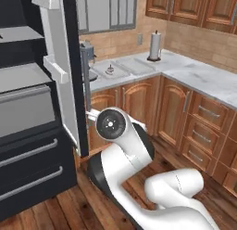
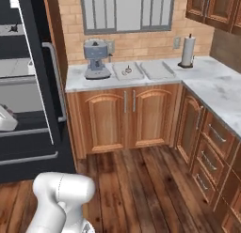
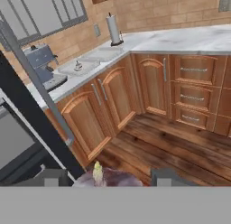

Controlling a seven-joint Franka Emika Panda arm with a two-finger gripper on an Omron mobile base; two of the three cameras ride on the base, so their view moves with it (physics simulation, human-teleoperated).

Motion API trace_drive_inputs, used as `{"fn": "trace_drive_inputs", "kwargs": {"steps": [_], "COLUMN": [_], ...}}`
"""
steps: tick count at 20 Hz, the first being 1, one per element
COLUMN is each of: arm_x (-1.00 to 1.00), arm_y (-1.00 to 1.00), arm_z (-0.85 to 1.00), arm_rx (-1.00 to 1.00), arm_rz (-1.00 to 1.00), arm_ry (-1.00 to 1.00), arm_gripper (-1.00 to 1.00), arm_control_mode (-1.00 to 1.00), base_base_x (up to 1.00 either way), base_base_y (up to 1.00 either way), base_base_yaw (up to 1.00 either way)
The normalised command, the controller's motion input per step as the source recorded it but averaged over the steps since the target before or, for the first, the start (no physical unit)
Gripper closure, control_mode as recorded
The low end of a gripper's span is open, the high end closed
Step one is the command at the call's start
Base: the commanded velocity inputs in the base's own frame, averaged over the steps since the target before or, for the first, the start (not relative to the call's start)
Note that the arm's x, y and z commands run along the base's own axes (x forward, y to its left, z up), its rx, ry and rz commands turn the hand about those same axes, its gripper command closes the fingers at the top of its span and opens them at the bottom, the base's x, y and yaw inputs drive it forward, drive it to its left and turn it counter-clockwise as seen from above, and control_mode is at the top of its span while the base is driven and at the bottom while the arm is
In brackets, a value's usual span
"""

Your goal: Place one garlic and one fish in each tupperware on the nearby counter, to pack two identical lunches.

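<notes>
Garlic (image 3: 98, 174) sits between the two dark finger tips at 6 o'clock of the hand view, pale bulb with a yellowish pointed tip up. Gripper (image 3: 108, 179) looks clenched on it, jaws partway in around the bulb, held above the wooden floor (image 3: 180, 151).

Progress, as a judgement: early to mid. One garlic is in hand and not yet delivered. Trays (image 2: 141, 70) lie on the counter (image 2: 212, 86) at 12 o'clock in the right base view, with a small dark item I can't identify in the left one. Left to do: carry this bulb to a tray, then the rest of the items.

Fridge (image 1: 28, 131) open at 9 o'clock in the left base view, door (image 1: 65, 76) swung out, grey shelves inside.

Materials:
- counter: white-grey marble, smooth, L-shaped
- cabinets (image 2: 124, 117): brown wood, arched panels, metal bar handles
- floor: dark planks
- wall: tan brick
- trays: pale, shallow, rectangular
- coffee machine (image 2: 96, 58): grey-blue, boxy
- paper towel roll (image 2: 188, 51): white cylinder, upright at 1 o'clock
</notes>
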Motion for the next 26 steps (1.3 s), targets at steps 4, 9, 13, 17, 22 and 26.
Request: {"fn": "trace_drive_inputs", "kwargs": {"steps": [4, 9, 13, 17, 22, 26], "arm_x": [0.00, 0.00, 0.00, 0.00, 0.00, 0.00], "arm_y": [0.00, 0.00, 0.00, 0.00, 0.00, 0.00], "arm_z": [0.00, 0.00, 0.00, 0.00, 0.00, 0.00], "arm_rx": [0.00, 0.00, 0.00, 0.00, 0.00, 0.00], "arm_rz": [0.00, 0.00, 0.00, 0.00, 0.00, 0.00], "arm_ry": [0.00, 0.00, 0.00, 0.00, 0.00, 0.00], "arm_gripper": [1.00, 1.00, 1.00, 1.00, 1.00, 1.00], "arm_control_mode": [1.00, 1.00, 1.00, 1.00, 1.00, 1.00], "base_base_x": [0.19, 0.97, 1.00, 1.00, 1.00, 1.00], "base_base_y": [-1.00, -1.00, -0.96, -0.80, -0.21, 0.44], "base_base_yaw": [0.21, 0.02, -0.07, -0.14, -0.27, -0.34]}}
